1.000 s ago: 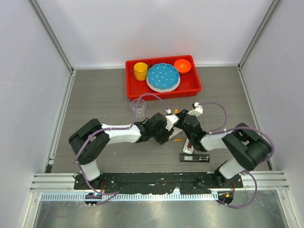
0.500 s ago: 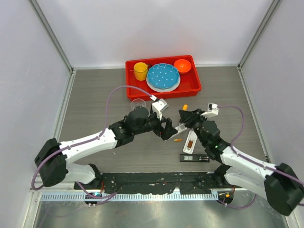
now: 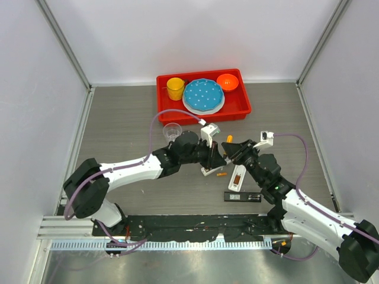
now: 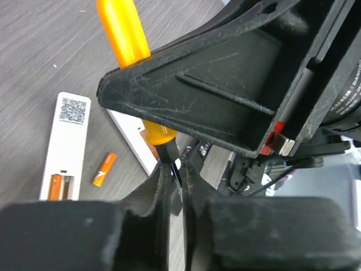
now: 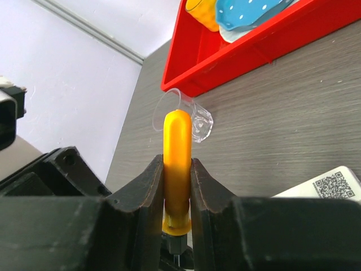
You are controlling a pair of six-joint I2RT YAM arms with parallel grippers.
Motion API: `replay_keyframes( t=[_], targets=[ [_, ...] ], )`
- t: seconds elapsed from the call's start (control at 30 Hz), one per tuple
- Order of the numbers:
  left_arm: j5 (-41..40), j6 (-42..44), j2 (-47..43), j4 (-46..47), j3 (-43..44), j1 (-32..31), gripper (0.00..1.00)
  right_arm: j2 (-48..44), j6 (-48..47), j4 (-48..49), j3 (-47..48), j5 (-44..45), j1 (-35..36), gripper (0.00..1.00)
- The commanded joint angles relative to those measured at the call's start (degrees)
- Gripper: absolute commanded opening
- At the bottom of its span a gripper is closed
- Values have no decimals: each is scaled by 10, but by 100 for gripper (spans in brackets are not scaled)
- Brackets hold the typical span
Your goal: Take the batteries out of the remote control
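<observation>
One battery (image 4: pixel 54 186) sits in the open bay of the white remote (image 4: pixel 70 127). The remote lies flat on the bench (image 4: pixel 34 45), off to one side of the left claw (image 4: pixel 176 192). A second battery (image 4: pixel 104 169) lies loose on the wood just beside that remote, between it and the claw. To my eye the job is partly done, with at least one cell left to pry out. Another white piece lies right under the claws, half hidden, so I can't say what it holds.

Both claws meet on one tool. The right claw (image 5: pixel 176 169) is clamped on the orange handle of the screwdriver (image 5: pixel 177 130), butt end toward the tray and tip toward the left claw. The left claw has its fingers drawn almost together round the thin shaft below the handle. A sliver of gap shows, and I can't tell whether it truly pinches. My guess is that it is steadying or re-seating the tool so the tip can be aimed into the bay. A slim blade gets under a cell where thick fingers won't.

On the near side of the right claw lies a black piece (image 3: pixel 243 196), either a cover or a second remote. Beyond the claws stands a clear cup (image 5: pixel 194 121), and past it the red tray (image 5: pixel 225 62) of dishes, well apart from the work.
</observation>
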Motion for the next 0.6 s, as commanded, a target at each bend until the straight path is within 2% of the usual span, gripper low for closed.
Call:
replay_keyframes(
  t=[0.0,0.1,0.17,0.2,0.23,0.3,0.33,0.4,0.43,0.5,0.57],
  targets=[
    [1,-6,-16,36,22,3,0,-8,6,1,7,-21,3,1],
    [-22,11,-45,3,9,4,0,-14,-11,-9,13,-34,2,3],
    [-41,20,-73,-11,-7,5,0,-9,-28,-23,26,-40,2,16],
    [-47,27,-83,-36,-9,5,0,-8,-35,-28,32,-53,2,18],
    [-56,39,-93,-52,-12,5,0,-5,-52,-37,39,-59,2,30],
    [-72,55,-124,-102,-10,6,0,-9,-70,-47,48,-79,2,48],
    [-75,72,-134,-118,-10,6,0,-13,-75,-54,52,-79,2,64],
    [-78,95,-164,-181,-5,7,0,-23,-97,-74,62,-88,-1,81],
    [-80,103,-174,-199,-3,7,0,-28,-102,-81,67,-98,-3,92],
    [-84,120,-195,-244,-1,9,0,-31,-111,-86,75,-126,-15,100],
    [-84,127,-221,-266,1,8,0,-24,-118,-77,89,-190,-25,100]
  ],
)
